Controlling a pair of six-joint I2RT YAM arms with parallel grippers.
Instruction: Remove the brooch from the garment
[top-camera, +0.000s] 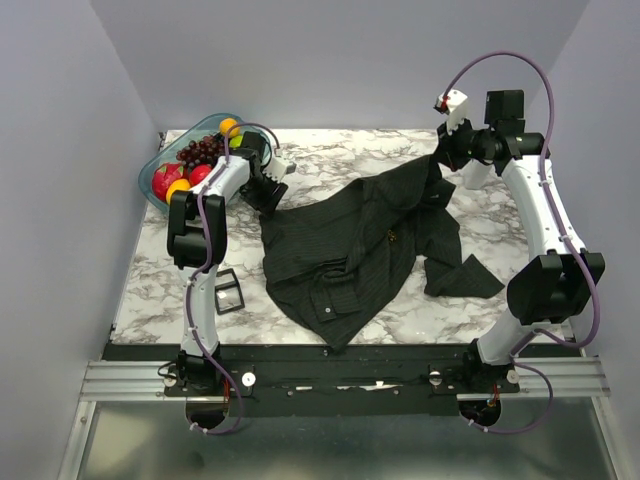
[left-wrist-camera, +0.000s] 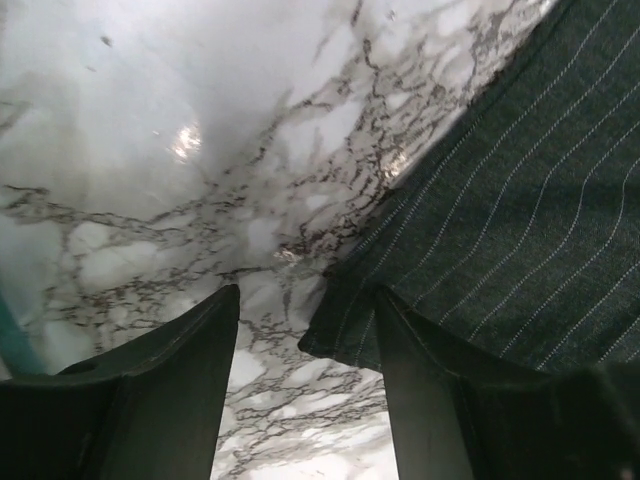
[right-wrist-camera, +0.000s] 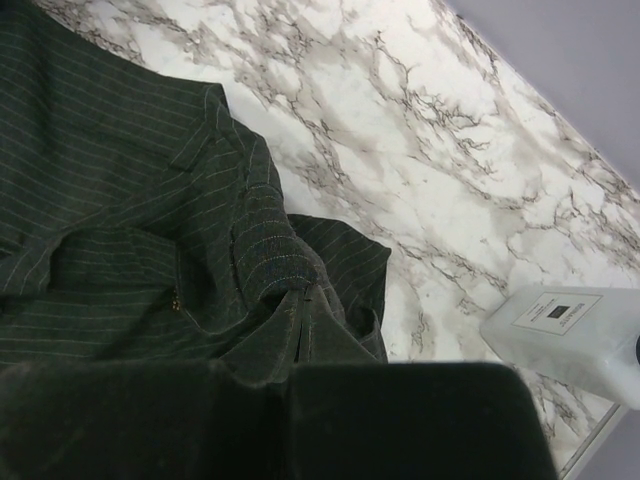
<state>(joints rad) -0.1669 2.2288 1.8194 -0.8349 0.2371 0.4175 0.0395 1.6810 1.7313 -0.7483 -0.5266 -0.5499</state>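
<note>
Two claws over bench (top-camera: 480, 215): left claw (left-wrist-camera: 305, 300) parted wide, holding nothing, at far-left corner of garment (top-camera: 330, 250); right claw (right-wrist-camera: 292, 372) clamped tight on raised garment fold toward far right edge. Gold brooch (top-camera: 392, 237) pinned on garment near bench centre.

Work surface: white marble-patterned tabletop with grey veining (top-camera: 330, 150), glossy finish. It is enclosed on three sides by plain, pale lavender-grey walls: back wall (top-camera: 350, 60), left wall (top-camera: 60, 200), right wall (top-camera: 612, 150). The near edge is capped by a black strip (top-camera: 340, 352), backed by a silver aluminium extrusion rail (top-camera: 130, 380). A dull grey metal sheet (top-camera: 330, 445) is seen below the rail. Lighting is even; small glare spots (left-wrist-camera: 185, 140) are reflected off the marble.
</note>
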